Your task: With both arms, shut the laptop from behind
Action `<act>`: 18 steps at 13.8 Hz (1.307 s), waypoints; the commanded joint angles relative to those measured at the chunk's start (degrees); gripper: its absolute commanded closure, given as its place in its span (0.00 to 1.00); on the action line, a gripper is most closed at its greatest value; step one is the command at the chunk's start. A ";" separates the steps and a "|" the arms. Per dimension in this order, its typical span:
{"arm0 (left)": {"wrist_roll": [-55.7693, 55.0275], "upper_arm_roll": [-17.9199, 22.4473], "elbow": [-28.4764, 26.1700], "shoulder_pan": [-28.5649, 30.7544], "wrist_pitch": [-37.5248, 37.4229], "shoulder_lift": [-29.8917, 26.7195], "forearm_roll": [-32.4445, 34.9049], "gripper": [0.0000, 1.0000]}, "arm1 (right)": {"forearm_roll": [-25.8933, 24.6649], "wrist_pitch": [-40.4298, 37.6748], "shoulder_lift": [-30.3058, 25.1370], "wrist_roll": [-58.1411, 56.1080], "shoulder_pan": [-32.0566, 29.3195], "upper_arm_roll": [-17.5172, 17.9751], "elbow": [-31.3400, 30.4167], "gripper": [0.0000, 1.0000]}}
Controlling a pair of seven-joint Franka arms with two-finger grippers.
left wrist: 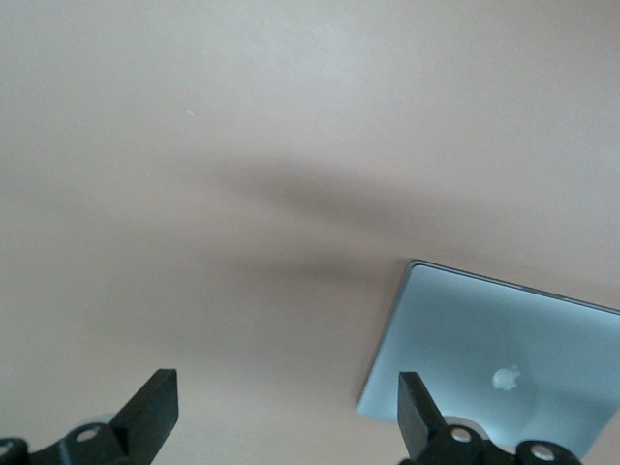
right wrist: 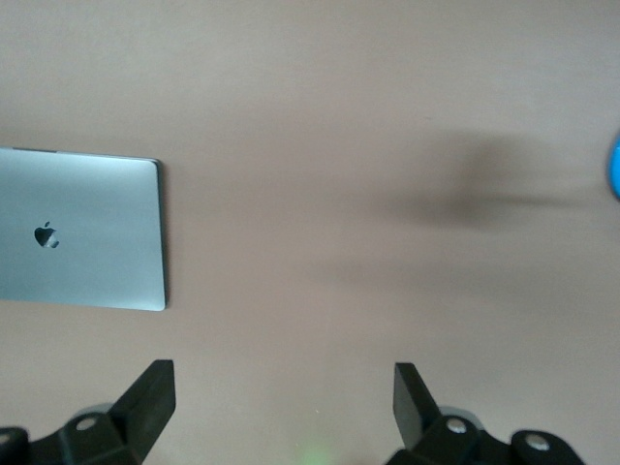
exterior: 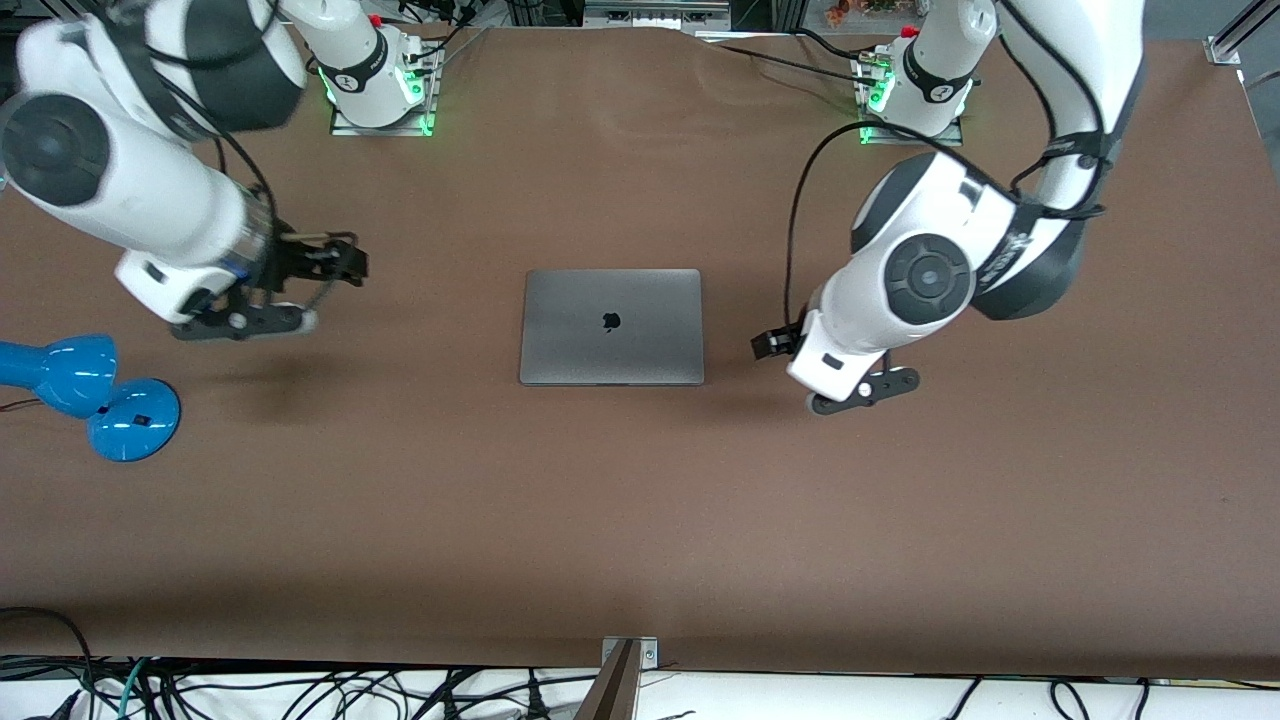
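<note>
The laptop [exterior: 611, 326] lies flat and already shut at mid-frame on the worktop [exterior: 640, 520], logo up. It looks stiff, smooth and slippery, best pressed at the lid's edge; no containers show. The left hand [exterior: 768, 345] at centre right and the right hand [exterior: 335, 262] at centre left are both spread wide, empty.

The closed laptop [left wrist: 504, 358] runs off the left wrist view's edge, one corner lost behind a finger [left wrist: 418, 412]; the right wrist view crops it too. The blue lamp [exterior: 75, 385] is cut by the front view's edge, and the right arm's upper joints [exterior: 130, 90] show blurred.
</note>
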 commanded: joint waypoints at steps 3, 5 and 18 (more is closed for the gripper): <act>8.20 -0.51 -2.27 6.29 -5.47 -9.34 1.57 0.00 | -0.40 -3.13 -6.07 -0.70 -2.84 0.17 -0.61 0.00; 11.80 -0.60 -2.45 9.19 -6.61 -11.28 1.48 0.00 | -0.22 -3.22 -7.56 -0.70 -3.99 0.17 -0.79 0.00; 29.57 18.82 -17.54 0.33 -7.23 -29.55 -1.69 0.00 | -0.13 -2.71 -9.94 -7.98 -9.52 -4.14 -2.63 0.00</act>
